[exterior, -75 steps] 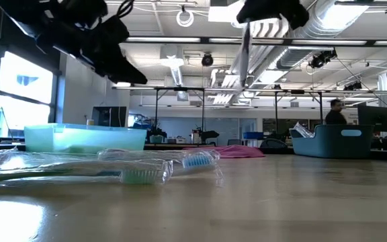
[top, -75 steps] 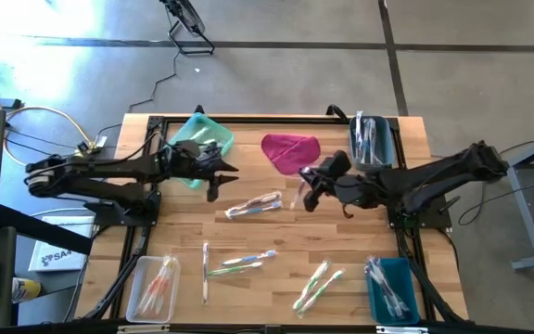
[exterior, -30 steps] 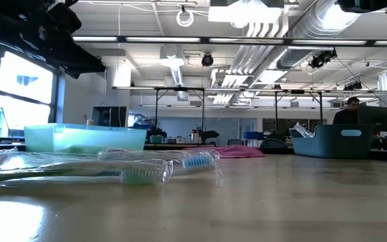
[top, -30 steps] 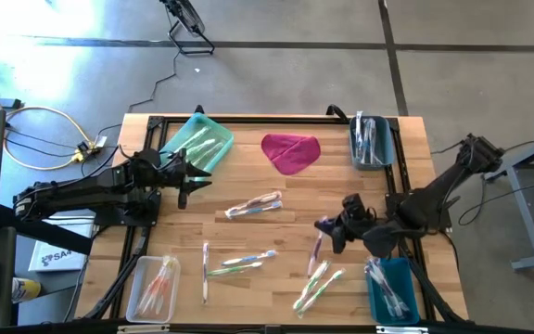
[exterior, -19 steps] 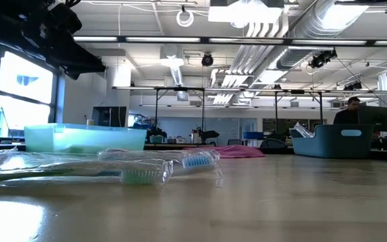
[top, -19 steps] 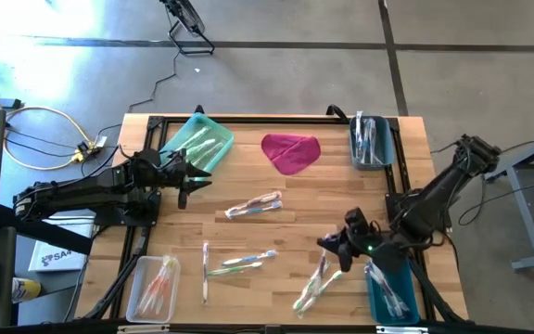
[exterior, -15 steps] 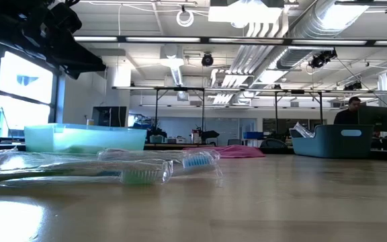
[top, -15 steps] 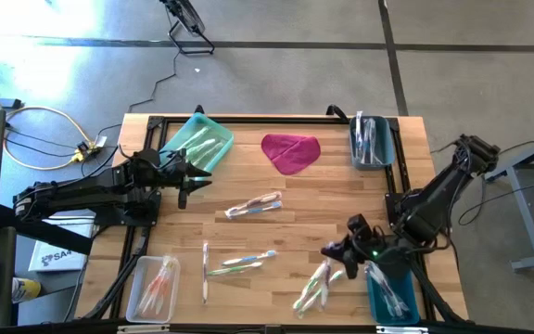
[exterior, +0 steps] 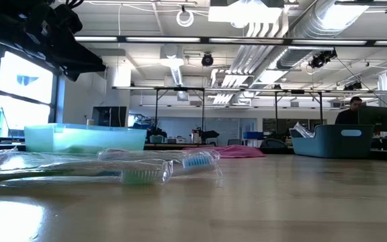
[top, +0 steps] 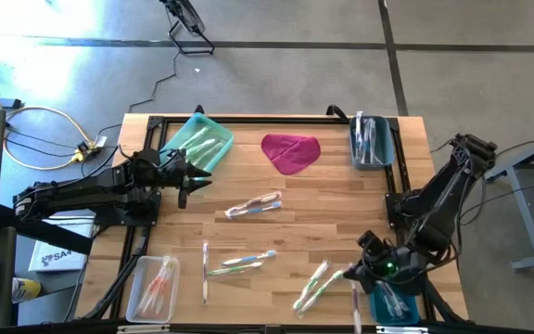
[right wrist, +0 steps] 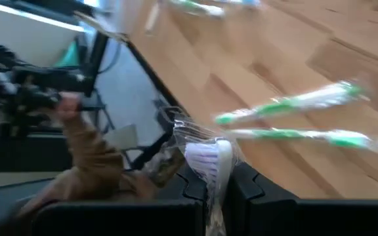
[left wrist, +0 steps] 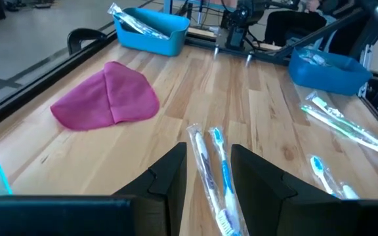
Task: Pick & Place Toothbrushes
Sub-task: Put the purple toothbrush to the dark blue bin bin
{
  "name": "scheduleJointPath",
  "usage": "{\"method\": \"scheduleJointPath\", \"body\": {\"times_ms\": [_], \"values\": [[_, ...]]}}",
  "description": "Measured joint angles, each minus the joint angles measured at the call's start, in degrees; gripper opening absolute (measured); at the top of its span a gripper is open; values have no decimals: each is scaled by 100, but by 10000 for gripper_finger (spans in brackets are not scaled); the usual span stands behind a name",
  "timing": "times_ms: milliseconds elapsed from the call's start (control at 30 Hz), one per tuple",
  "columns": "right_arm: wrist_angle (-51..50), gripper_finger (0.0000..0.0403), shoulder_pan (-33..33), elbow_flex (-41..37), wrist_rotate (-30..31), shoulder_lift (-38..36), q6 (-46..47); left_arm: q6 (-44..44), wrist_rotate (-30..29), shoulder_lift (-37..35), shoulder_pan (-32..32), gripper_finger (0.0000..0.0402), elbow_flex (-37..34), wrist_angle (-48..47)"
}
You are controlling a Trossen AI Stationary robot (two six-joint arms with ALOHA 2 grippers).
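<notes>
A: Two arms on the table (top: 276, 209); what has changed?

B: Largest item first: the right arm. It has swung from beside the magenta cloth (top: 291, 151) down to the near right corner, so the right gripper (top: 363, 276) now sits at the edge of the dark blue bin (top: 395, 299). Its fingers are clamped on one wrapped toothbrush (right wrist: 210, 157), whose white bristled head shows between them in the right wrist view.

A: Meaning for the task?

B: By my reading, the carry is nearly finished; release over the bin is what remains.

A: Left arm?

B: Parked, after drawing back left from over the green tray, reaching in from the left edge. The left gripper (top: 188, 182) hangs by the green tray (top: 193, 129), fingers partly apart, nothing between them.

A: Remaining stock, larger lots to smaller?

B: Loose toothbrushes (top: 254, 205) lie mid-table, directly ahead of the left gripper. A further group (top: 237, 263) lies near the front. A green pair (top: 315, 284) lies just beside the right gripper. The far blue bin (top: 387, 148) and clear tray (top: 143, 295) already hold some.
</notes>
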Motion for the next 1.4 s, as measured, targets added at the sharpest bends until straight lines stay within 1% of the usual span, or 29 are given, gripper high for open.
{"method": "scheduleJointPath", "body": {"times_ms": [100, 167, 233, 500, 633, 767, 833, 967, 1200, 1400], "values": [[-422, 10, 79, 0, 204, 0, 168, -108, -2, 0, 2, 116, 0, 25], [-612, 10, 113, 0, 188, 0, 180, -184, -4, 0, 2, 116, 0, 31], [-814, 10, 150, 0, 56, 0, 182, -208, -9, 0, 2, 116, 0, 31], [-1544, 10, 390, 0, -779, 0, 333, -266, -11, 0, 1, 116, 0, 45], [-2030, 10, 591, 0, -913, 0, 333, -272, -11, 0, 2, 116, 0, 86], [-2453, 10, 765, 0, -726, 52, 424, -351, -11, 0, 2, 116, 2, 131], [-2541, 10, 810, 0, -594, 127, 429, -352, -11, 1, 0, 116, 4, 131], [-2609, 11, 829, 0, -610, 407, 431, -351, -127, 0, 1, 116, 4, 131], [-2621, 11, 829, 0, -1007, 1097, 425, -353, -652, 0, 0, 116, 4, 129], [-2598, 13, 827, 0, -1044, 1352, 433, -375, -732, 0, 1, 116, 4, 127]]}}
